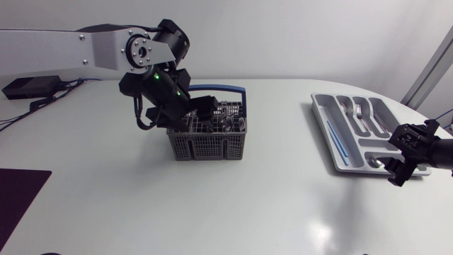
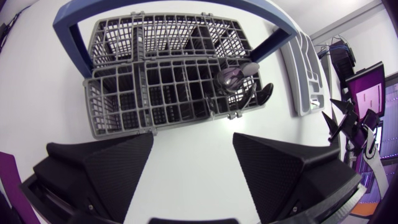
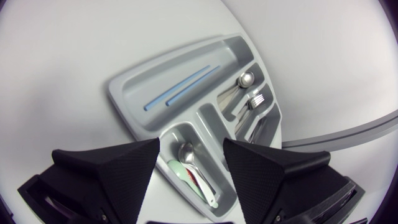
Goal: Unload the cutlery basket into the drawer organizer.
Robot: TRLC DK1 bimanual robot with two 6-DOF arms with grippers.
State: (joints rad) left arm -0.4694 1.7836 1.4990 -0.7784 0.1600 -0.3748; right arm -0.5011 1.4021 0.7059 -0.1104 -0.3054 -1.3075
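Found left hand [image 2: 193, 142] apart, empty, over cutlery basket [image 2: 99, 99], spoon [image 2: 233, 78] upright just ahead (right hand [image 3: 191, 158] well away, also apart).

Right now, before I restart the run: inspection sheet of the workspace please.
Surface: white table, no spills seen.
Job's things: cutlery basket mid-table, most cells empty, leftover pieces at one end; drawer organizer holds blue sticks, forks and spoons.
Clutter: dark mat at the table's near left corner.
Grippers: left gripper open, above the basket; right gripper open, over the organizer's spoon compartment.
Cables: leads beside a black box at the far left corner.
Surroundings: a lit monitor and a window with blinds beyond the table.
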